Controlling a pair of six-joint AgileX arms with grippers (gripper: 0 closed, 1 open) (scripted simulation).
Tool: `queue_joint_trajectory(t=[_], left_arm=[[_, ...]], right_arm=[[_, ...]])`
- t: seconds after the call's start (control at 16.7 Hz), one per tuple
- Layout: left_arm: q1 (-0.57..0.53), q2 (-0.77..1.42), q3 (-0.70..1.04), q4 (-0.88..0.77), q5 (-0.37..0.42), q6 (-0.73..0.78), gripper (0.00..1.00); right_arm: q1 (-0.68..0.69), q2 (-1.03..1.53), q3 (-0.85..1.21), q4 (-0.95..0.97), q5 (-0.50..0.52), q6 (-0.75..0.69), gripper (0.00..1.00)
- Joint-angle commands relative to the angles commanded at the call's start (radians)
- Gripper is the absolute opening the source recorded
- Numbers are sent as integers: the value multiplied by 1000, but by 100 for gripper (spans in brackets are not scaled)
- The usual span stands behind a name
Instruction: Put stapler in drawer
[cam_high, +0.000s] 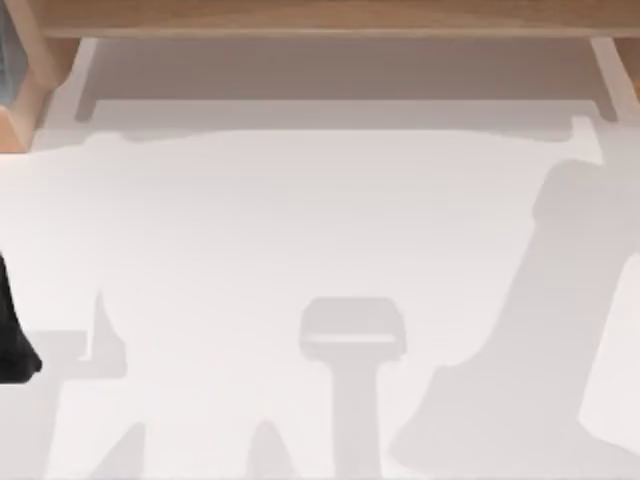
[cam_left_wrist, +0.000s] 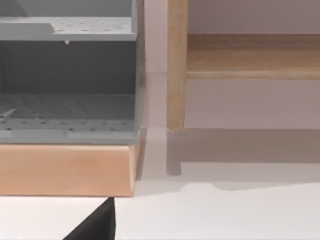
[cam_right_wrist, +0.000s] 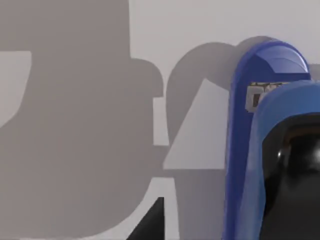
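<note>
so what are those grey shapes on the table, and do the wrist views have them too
Top view: soft grey shadows fall across the white table, no glare. Right wrist view: hard-edged shadows on the table beside the stapler, which fills the frame's edge close up. Left wrist view: a shadow under the wooden shelf.

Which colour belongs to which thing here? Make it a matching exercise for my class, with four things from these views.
Things:
1. stapler
2. perforated panel
3. upright post
4. table

Colours:
a. white
b. light wood
c. bright blue
d. grey

Pairs: 1-c, 2-d, 3-b, 4-a.
</note>
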Motion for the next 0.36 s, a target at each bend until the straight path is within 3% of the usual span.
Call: queue_joint_trajectory(t=[0.36], left_arm=[[0,0,0,0,0,0,100]], right_arm=[[0,0,0,0,0,0,100]])
